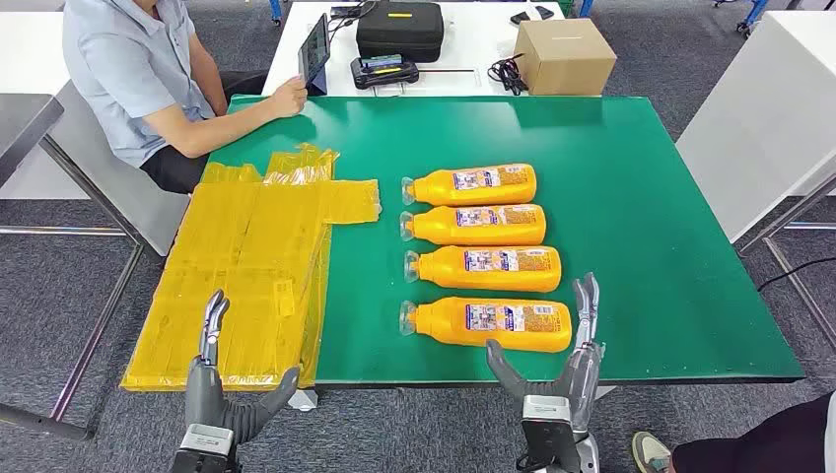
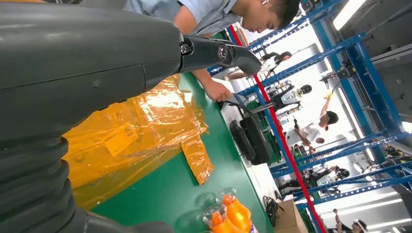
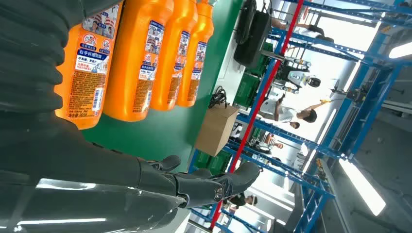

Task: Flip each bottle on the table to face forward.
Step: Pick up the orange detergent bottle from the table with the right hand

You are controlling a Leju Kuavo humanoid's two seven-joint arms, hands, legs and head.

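Bottles lie on their sides in a column near the middle of the green table [image 1: 631, 177], caps toward its left edge, labels up. Going left to right: yellow plastic sheeting [image 1: 251, 266] covers the table's left edge and hangs over it, and a person [image 1: 148, 79] sits at the far left corner with a hand on the surface. The left hand [image 1: 222, 389] hovers at the near edge over the sheeting, fingers spread, holding nothing. Then come the four orange bottles: the farthest bottle [image 1: 471, 184], the second bottle [image 1: 474, 225], the third bottle [image 1: 484, 268] and the nearest bottle [image 1: 487, 322], close beside one another. The right hand [image 1: 562, 370] stands at the near edge just beside the nearest bottle's base, fingers spread, empty.
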